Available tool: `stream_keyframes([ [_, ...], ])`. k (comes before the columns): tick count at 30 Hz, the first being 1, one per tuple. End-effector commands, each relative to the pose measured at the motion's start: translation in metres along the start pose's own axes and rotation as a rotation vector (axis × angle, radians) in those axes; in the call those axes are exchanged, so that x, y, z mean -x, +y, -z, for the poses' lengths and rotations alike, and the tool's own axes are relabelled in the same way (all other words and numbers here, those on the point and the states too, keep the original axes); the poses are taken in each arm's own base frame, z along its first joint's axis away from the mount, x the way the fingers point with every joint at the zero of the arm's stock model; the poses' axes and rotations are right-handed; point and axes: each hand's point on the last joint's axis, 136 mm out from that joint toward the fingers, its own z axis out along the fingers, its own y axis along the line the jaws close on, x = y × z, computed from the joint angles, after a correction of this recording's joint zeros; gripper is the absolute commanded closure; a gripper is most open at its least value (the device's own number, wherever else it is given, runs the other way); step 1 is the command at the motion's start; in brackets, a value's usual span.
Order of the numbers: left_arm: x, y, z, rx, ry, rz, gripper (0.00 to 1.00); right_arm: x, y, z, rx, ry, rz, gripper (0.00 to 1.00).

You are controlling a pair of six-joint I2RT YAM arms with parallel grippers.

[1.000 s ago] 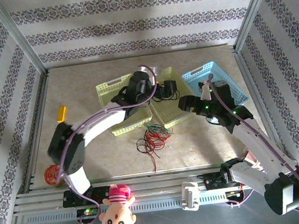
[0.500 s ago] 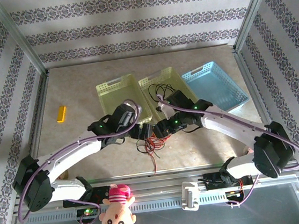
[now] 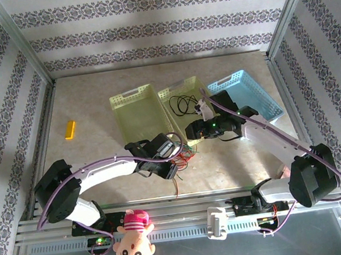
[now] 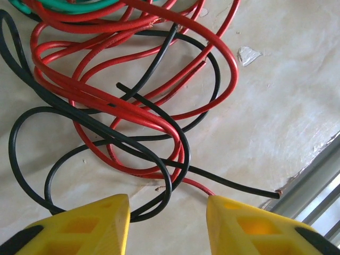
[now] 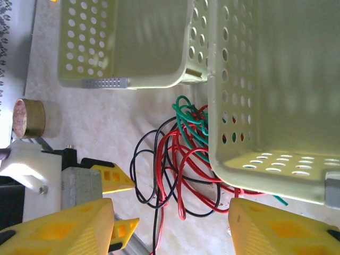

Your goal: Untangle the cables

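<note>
Left end effector (image 4: 166, 204) now down on the cables (image 4: 122, 109), released, straddling a black loop. Right end effector (image 5: 170, 207) backed off over the yellow-green basket (image 5: 276, 79), released.

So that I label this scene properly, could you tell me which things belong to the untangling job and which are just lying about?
For the job: the tangled cables; likely the black cable in a yellow-green basket.
Lying about: orange block; doll; blue basket; other yellow-green basket.

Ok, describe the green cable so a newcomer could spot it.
Find the middle yellow-green basket. The cable tangle lies by its near corner. The green cable is the only green one, bunched at the basket wall among red and black strands.
</note>
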Motion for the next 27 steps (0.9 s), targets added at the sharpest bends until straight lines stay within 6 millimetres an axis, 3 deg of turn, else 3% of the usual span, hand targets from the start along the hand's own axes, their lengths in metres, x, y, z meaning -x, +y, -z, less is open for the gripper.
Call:
stream_keyframes([
  [1, 0.0, -0.006, -0.003, -0.012, 0.033, -0.04, 0.62, -0.005, 0.001, 0.002, 0.023, 0.003, -0.021, 0.41],
  [9, 0.002, -0.002, -0.016, 0.009, 0.051, -0.054, 0.74, -0.001, 0.005, 0.007, 0.034, -0.015, -0.015, 0.42],
  [11, 0.002, -0.001, -0.018, 0.014, 0.055, -0.054, 0.83, 0.0, 0.007, 0.008, 0.037, -0.02, -0.01, 0.42],
  [13, 0.004, -0.001, -0.018, 0.016, 0.051, -0.062, 1.0, 0.0, 0.008, 0.01, 0.039, -0.025, -0.005, 0.43],
  [15, 0.009, -0.003, -0.013, 0.013, 0.031, -0.077, 1.0, 0.0, 0.007, 0.011, 0.034, -0.032, -0.003, 0.43],
  [18, 0.025, -0.011, 0.008, -0.01, -0.06, -0.11, 1.0, 0.001, 0.007, 0.014, 0.03, -0.044, -0.001, 0.43],
  [27, 0.085, -0.05, 0.116, -0.117, -0.42, -0.216, 1.0, 0.015, 0.003, 0.028, 0.021, -0.12, -0.017, 0.44],
])
